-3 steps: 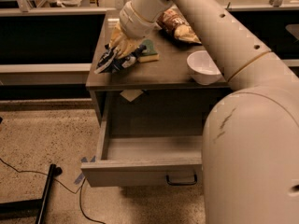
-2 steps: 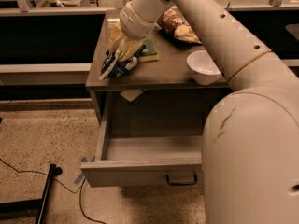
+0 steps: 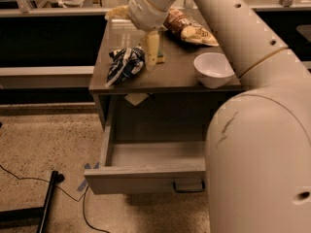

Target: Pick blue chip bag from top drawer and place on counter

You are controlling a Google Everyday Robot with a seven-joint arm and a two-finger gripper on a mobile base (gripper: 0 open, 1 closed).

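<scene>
Lying crumpled on the front left part of the counter (image 3: 171,76), the blue bag (image 3: 125,63) is dark foil with white patches, and a pale strip trails off its lower left toward the edge. It is small and bunched, with nothing holding it. The gripper (image 3: 129,41) hangs over the counter just behind and to the right of the bag, with its fingers (image 3: 152,47) spread wide apart. One finger points down with its tip beside the bag's right edge, and the other reaches back toward the far left corner. One green sponge (image 3: 160,58) peeks out behind the lower finger. One longer brown bag (image 3: 190,28) lies at the back right, and one white bowl (image 3: 214,70) stands near the front right corner. One drawer (image 3: 141,181) is pulled out below the counter, with one dark handle (image 3: 188,188) on its front panel. One scrap of paper (image 3: 136,99) hangs under the counter's lip.
</scene>
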